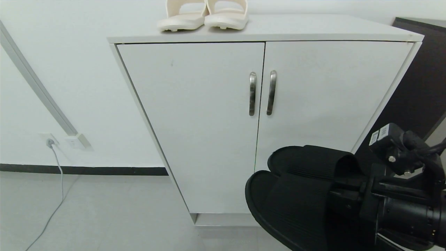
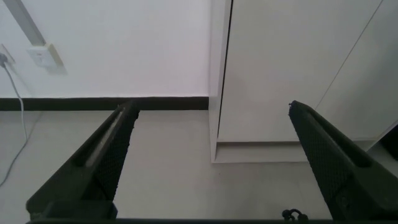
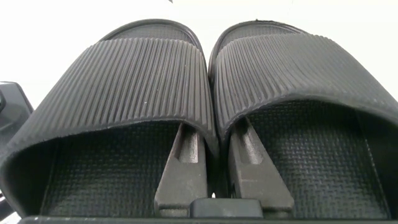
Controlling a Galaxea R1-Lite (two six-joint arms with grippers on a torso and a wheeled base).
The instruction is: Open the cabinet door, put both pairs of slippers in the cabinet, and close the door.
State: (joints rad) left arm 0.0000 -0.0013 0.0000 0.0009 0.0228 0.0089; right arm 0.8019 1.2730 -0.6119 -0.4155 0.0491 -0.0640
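Right claw (image 3: pixel 216 140) is clamping the ribbed black rubber slipper pair (image 1: pixel 306 195) by adjoining inner walls; left claw (image 2: pixel 211 155) is gaping empty. Beyond, white two-door cabinet (image 1: pixel 195 132) is standing shut, so opening is apparently pending: pulling a steel bar handle (image 1: pixel 252 93). Cream foam slippers (image 1: pixel 204 17) are resting on top.

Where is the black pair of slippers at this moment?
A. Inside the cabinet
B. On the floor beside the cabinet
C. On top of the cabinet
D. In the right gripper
D: the right gripper clamps the black slippers, with one finger inside each, in front of the shut cabinet. The cream pair lies on top.
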